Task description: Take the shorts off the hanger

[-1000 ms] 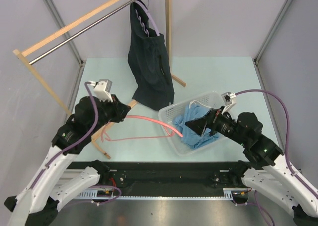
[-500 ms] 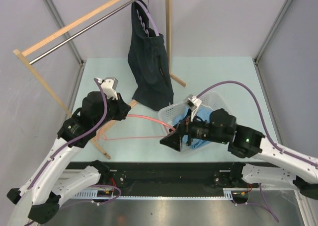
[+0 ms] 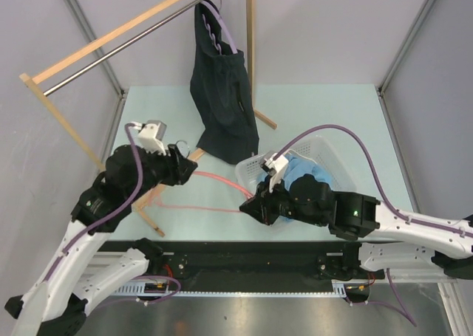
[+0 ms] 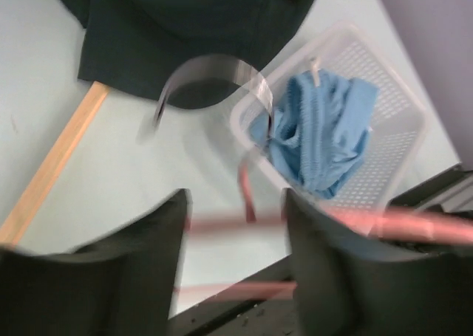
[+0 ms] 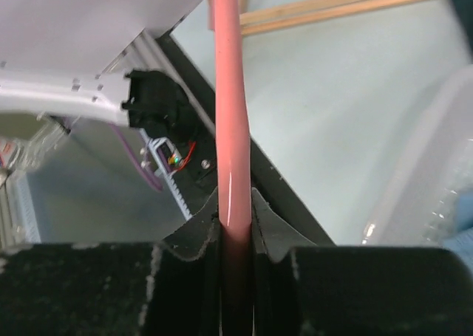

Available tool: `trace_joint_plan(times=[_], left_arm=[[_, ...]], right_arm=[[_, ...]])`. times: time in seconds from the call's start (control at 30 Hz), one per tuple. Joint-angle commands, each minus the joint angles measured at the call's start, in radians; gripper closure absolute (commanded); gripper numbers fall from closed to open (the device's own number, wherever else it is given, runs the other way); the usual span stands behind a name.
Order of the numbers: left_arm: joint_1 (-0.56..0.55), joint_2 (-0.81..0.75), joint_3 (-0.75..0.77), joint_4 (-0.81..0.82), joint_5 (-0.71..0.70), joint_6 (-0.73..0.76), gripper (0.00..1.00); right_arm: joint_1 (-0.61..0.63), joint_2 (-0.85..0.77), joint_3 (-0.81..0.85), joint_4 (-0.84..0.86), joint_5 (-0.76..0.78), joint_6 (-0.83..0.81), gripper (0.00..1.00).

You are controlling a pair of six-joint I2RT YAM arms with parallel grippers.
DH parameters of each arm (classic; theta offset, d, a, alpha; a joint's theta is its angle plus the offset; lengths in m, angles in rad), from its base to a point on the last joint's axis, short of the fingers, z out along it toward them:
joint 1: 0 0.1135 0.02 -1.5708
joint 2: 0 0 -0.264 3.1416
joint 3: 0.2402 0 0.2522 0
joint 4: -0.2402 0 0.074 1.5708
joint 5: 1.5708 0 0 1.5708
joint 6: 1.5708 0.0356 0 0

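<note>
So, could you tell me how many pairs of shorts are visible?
2: the dark shorts hang from the rack; the light-blue shorts lie in the basket. Others may be hidden.

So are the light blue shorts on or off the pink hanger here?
Off. The light blue shorts lie bunched in the clear basket; the pink hanger is bare, clamped in the right gripper.

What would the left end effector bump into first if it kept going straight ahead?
Probably the hanger, which lies across the mouth of the open left end effector; beyond it, the basket rim. Depth is unclear.
</note>
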Motion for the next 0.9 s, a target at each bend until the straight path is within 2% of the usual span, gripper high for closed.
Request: trace_joint_plan(times=[0.0,0.1,0.2,0.43,0.6,0.8,0.87], left_arm=[[0.004,-0.127,0.027,0.094,0.055,-0.052,0.33],[0.004,-0.225,0.025,0.126,0.052,-0.084,0.22],[0.004,-0.321,0.008,0.131,0.038,-0.127,0.19],[0.004,-0.523,-0.139,0.099,0.111,-0.259,0.18],[0.004,-0.555,-0.209,0.092,0.251,-0.335,0.17],[0.004,-0.612,-0.239,0.036,0.277,-0.342,0.17],[0.004,-0.632,-0.239,0.016,0.266,-0.339,0.17]], right_arm=[[0.004,-0.065,0.040,-0.006,0.214,0.033,1.00],[0.015,-0.086,0.040,0.015,0.235,0.020,1.00],[0.023,-0.086,0.040,0.069,0.245,-0.013,1.00],[0.041,-0.057,0.042,0.379,0.329,-0.174,1.00],[0.039,-0.002,0.043,0.654,0.373,-0.257,1.00],[-0.002,0.098,0.082,0.834,0.375,-0.288,1.00],[-0.025,0.144,0.121,0.839,0.352,-0.259,1.00]])
